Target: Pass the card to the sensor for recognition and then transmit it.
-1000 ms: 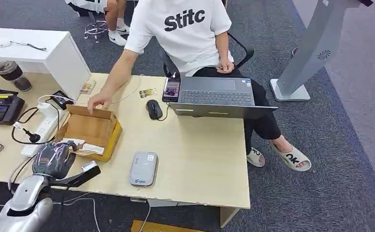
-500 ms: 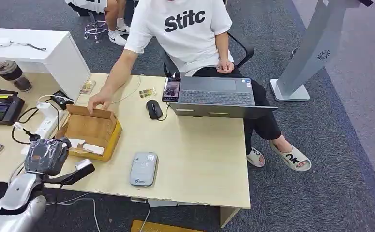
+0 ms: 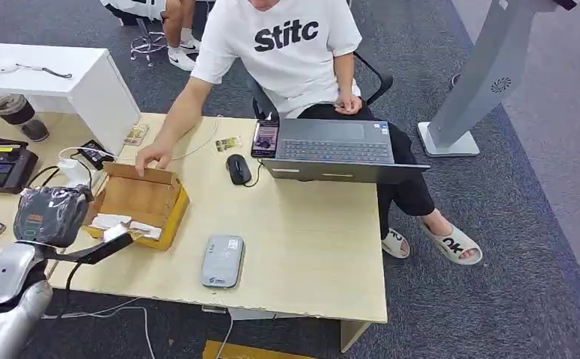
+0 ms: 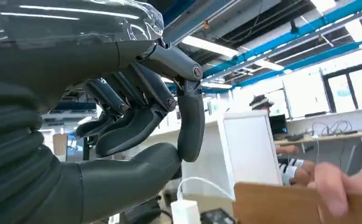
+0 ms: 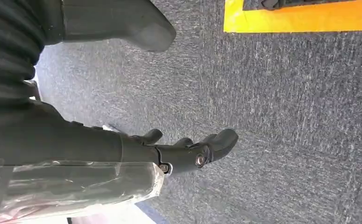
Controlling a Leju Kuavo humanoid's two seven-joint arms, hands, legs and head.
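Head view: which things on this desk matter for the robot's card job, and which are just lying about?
For the job: cardboard box, white cards inside it, grey sensor, left hand.
Lying about: laptop, mouse, phone beside the laptop, power strip, cup, black controller.

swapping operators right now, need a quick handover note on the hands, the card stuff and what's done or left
Left hand: raised beside the cardboard box, fingers curled toward the thumb; I see no card in it.
Right hand: hanging over the floor, fingers loosely apart, holding nothing.
White cards lie in the box; a person's hand rests on its far edge.
The grey sensor sits on the table, nothing on it.
Done: nothing visible. Left: pick a card, scan it, hand it over.
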